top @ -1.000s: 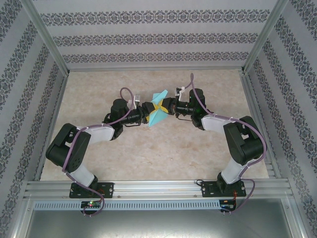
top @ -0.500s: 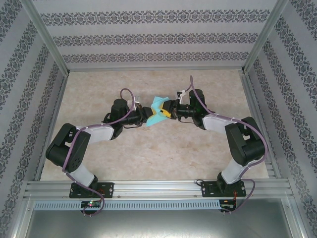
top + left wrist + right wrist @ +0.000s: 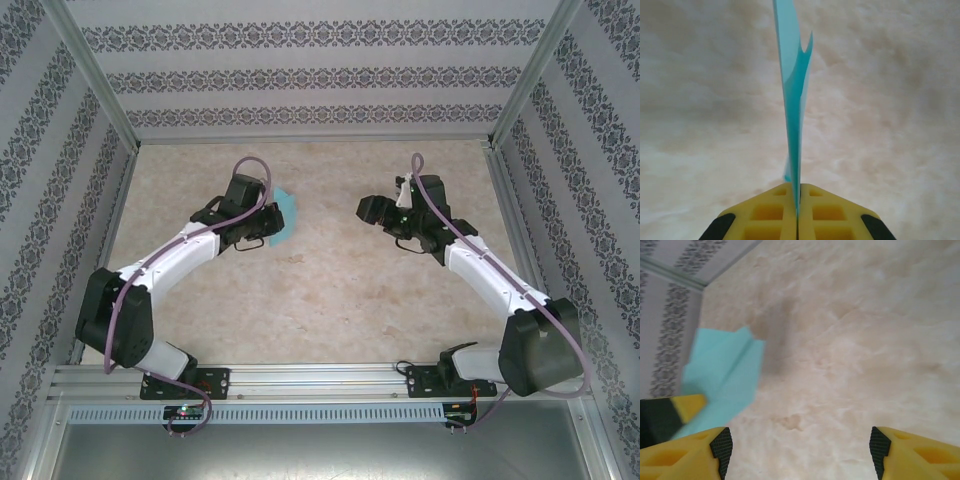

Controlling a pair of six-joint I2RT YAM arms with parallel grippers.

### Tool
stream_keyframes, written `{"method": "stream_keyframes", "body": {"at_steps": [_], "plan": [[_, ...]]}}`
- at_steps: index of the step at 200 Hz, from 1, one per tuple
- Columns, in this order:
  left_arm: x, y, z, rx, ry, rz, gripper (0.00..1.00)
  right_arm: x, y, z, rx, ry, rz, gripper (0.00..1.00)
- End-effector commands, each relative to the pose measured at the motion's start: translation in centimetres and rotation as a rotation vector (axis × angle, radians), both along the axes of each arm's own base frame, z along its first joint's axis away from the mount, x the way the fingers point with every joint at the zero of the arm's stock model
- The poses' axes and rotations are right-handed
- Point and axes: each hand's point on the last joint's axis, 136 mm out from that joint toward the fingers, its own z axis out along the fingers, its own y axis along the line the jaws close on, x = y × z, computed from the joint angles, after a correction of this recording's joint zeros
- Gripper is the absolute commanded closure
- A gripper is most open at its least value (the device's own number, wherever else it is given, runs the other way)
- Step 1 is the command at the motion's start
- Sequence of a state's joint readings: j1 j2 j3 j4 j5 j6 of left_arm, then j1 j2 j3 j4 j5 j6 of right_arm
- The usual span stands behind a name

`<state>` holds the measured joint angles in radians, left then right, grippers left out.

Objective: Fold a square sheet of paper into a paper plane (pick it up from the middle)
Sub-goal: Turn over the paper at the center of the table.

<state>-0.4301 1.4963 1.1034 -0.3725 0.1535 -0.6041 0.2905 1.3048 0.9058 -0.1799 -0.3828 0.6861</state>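
- L hand (image 3: 798,200): fingers pressed together, pinching the paper (image 3: 794,100) at its near edge. In the L wrist cam the sheet stands edge-on, straight out from the pads, w/ layers splaying a bit at the far tip.
- Top cam: L hand (image 3: 268,218) is left of centre over the far half of the worktop (image 3: 320,310). Turquoise paper (image 3: 285,214) pokes out just to its right. It looks lifted off the surface, but I can't tell the clearance.
- R wrist cam: paper (image 3: 725,370) is a folded shape w/ a notched top edge at the left of view, casting a soft shadow on the worktop beside it.
- R hand (image 3: 800,446): spread wide, nothing betw its fingers. In the top cam the R hand (image 3: 368,208) is well apart from the paper, off to its right.
- Handling, my read: v. light, thin and floppy, so it won't resist a grip, but it slips, droops and takes stray creases easily. Stacked layers make it a bit stiffer along the fold.
- Where I'd grip: on the folded spine or a multi-layer patch, pads flat and pressure low. Avoid free single-layer corners, since they'd curl or tear. For a 2nd hold w/ the R hand I'd go opposite the L pinch so the sheet stays taut.
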Motion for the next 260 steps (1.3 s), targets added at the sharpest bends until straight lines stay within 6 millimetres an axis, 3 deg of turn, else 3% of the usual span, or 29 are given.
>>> {"method": "stream_keyframes", "body": {"at_steps": [1,22,45,64,94,119,133,143,164,182,198,233,260], "plan": [[-3.3,5.6,-1.6,0.49,0.102,-0.001,0.92,-0.3,-2.5,-1.4,-0.144,-0.001,-0.064,0.24],[-3.1,7.3,-0.5,0.745,0.094,0.045,0.92,-0.3,-3.0,-1.7,-0.157,0.007,-0.085,0.23],[-2.5,7.4,-0.7,0.936,0.096,0.061,0.93,-0.3,-3.3,-2.2,-0.147,0.027,-0.096,0.23],[-2.0,6.1,-1.8,1.013,0.104,0.044,0.93,-0.5,-3.7,-2.6,-0.144,0.038,-0.11,0.23],[-1.1,3.2,-5.4,0.988,0.143,-0.011,0.86,-0.8,-4.3,-2.9,-0.139,0.052,-0.133,0.23],[-0.6,1.0,-6.3,0.847,0.12,-0.024,0.61,-1.0,-4.5,-3.1,-0.14,0.068,-0.132,0.24],[-0.4,-0.1,-5.8,0.748,0.094,-0.032,0.36,-1.1,-4.4,-3.4,-0.135,0.08,-0.134,0.24],[-0.3,-0.9,-5.1,0.661,0.069,-0.035,0.23,-1.1,-4.2,-3.8,-0.124,0.091,-0.13,0.25],[-0.2,-2.0,-4.0,0.447,0.035,-0.045,0.1,-0.9,-3.3,-4.4,-0.107,0.105,-0.111,0.25],[0.0,-1.1,-3.2,0.316,0.019,-0.004,0.05,-0.8,-1.4,-4.9,-0.116,0.114,-0.061,0.26],[-0.1,1.1,-3.3,0.224,0.033,0.066,0.03,-0.7,1.3,-5.3,-0.142,0.117,-0.004,0.28],[-1.1,7.0,-5.2,0.106,0.1,0.24,0.0,-1.2,9.6,-6.6,-0.156,0.13,0.15,0.43],[-2.2,11.0,-6.6,0.083,0.135,0.344,0.0,-2.8,16.2,-8.3,-0.16,0.16,0.269,0.55]]}}
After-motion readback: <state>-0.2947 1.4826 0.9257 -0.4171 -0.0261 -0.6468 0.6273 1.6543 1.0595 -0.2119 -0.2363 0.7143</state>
